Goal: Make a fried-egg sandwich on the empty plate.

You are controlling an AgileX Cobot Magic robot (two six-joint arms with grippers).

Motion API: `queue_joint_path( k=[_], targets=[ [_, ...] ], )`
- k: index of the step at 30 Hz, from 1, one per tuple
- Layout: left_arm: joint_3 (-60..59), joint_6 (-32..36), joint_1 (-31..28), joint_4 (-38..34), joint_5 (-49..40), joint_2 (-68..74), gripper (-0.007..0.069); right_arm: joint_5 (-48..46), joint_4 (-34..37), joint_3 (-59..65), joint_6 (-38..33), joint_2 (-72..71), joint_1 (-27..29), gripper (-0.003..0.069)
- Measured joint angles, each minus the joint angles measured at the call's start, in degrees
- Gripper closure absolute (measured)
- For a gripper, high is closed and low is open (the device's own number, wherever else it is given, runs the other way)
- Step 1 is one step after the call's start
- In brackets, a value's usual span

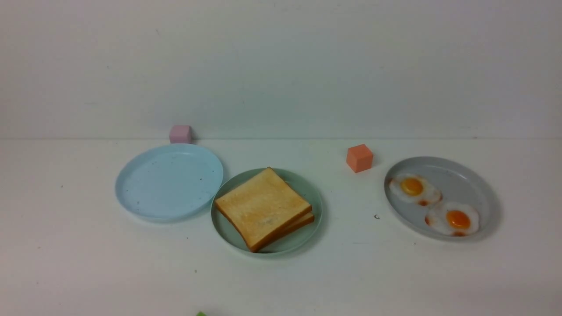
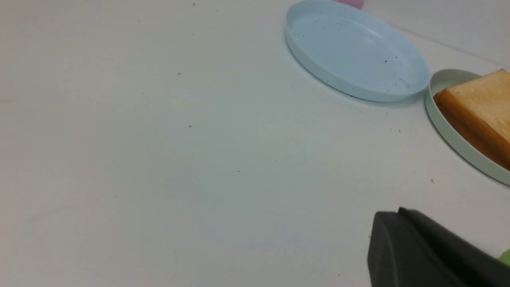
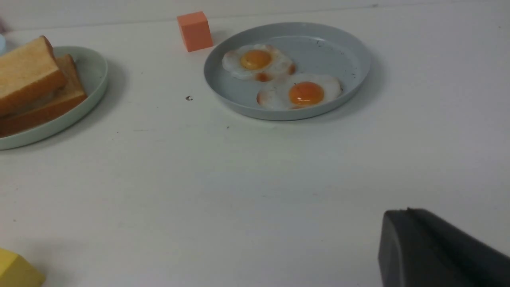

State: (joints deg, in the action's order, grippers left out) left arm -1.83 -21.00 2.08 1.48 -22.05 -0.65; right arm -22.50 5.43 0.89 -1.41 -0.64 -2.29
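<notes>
Two golden toast slices (image 1: 262, 207) lie stacked, slightly offset, on the mint-green plate (image 1: 309, 193) at the table's middle. The same toast (image 3: 28, 75) shows edge-on in the right wrist view; what lies between the slices I cannot tell. Two fried eggs (image 1: 413, 188) (image 1: 454, 218) rest on the grey plate (image 1: 483, 184) at the right. Neither gripper appears in the front view. My left gripper (image 2: 400, 211) hangs over bare table near the light blue plate (image 2: 354, 52), its dark fingers pressed together, holding nothing. My right gripper (image 3: 408, 211) is slightly open and holds nothing, short of the grey plate (image 3: 350, 48).
The light blue plate (image 1: 169, 182) touches the mint plate's left rim. A pink cube (image 1: 180, 134) stands behind it and an orange cube (image 1: 359, 158) sits between the mint and grey plates. A yellow block (image 3: 16, 273) and a green scrap (image 1: 200, 313) lie near the front edge.
</notes>
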Motion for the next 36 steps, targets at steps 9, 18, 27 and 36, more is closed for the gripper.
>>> queue_joint_path(
  k=[9,18,27,36],
  targets=[
    [0.0,0.0,0.0,0.0,0.0,0.0,0.0638,0.0,0.0,0.0,0.0,0.0,0.0,0.0628],
    [0.0,0.0,0.0,0.0,0.0,0.0,0.0634,0.0,0.0,0.0,0.0,0.0,0.0,0.0617],
    [0.0,0.0,0.0,0.0,0.0,0.0,0.0633,0.0,0.0,0.0,0.0,0.0,0.0,0.061],
    [0.0,0.0,0.0,0.0,0.0,0.0,0.0626,0.0,0.0,0.0,0.0,0.0,0.0,0.0603]
  ],
)
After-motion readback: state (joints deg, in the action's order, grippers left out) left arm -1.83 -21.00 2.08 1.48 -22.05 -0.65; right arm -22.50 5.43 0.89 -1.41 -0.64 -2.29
